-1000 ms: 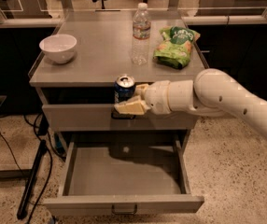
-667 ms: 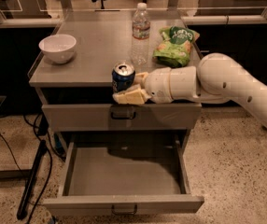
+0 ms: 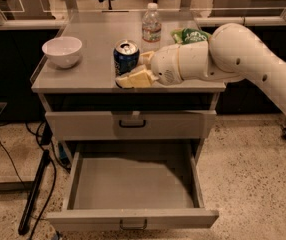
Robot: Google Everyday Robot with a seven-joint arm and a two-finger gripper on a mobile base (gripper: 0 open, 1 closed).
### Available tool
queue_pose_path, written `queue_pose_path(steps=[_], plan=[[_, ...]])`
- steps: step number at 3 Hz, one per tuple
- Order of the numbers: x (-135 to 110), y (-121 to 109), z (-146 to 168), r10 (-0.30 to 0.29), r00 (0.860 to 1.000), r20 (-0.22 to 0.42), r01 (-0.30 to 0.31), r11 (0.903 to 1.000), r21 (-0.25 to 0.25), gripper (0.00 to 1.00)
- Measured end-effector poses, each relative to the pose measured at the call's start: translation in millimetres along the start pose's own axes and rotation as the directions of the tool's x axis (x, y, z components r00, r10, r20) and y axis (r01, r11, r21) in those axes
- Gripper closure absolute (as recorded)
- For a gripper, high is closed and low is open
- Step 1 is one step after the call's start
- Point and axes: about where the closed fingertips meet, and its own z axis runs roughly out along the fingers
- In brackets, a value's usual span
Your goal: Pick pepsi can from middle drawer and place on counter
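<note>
The pepsi can, dark blue with a silver top, is upright over the front part of the counter. My gripper is shut on the can, one finger in front of it low down and one behind it. The white arm reaches in from the right. I cannot tell whether the can's base touches the counter. The middle drawer stands pulled out below, and its tray holds nothing.
A white bowl sits at the counter's left. A clear water bottle stands at the back, with a green chip bag beside it, partly behind my arm. The drawer above is closed. Cables lie on the floor at left.
My gripper has lifted the can from in front of the counter's edge up and over the counter top. The drawer has stayed open.
</note>
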Motion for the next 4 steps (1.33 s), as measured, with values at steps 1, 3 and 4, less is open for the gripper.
queue_pose_path(steps=[1,3,4], plan=[[-3.3,-4.7,3.7,0.0,1.0,0.01,0.0,1.0,-0.003,1.0],[-14.1,-33.7,26.2,0.032,0.999,0.018,-0.031,0.9978,-0.059,1.0],[-11.1,-40.7,36.4,0.048,0.999,-0.008,-0.048,0.9948,-0.09,1.0]])
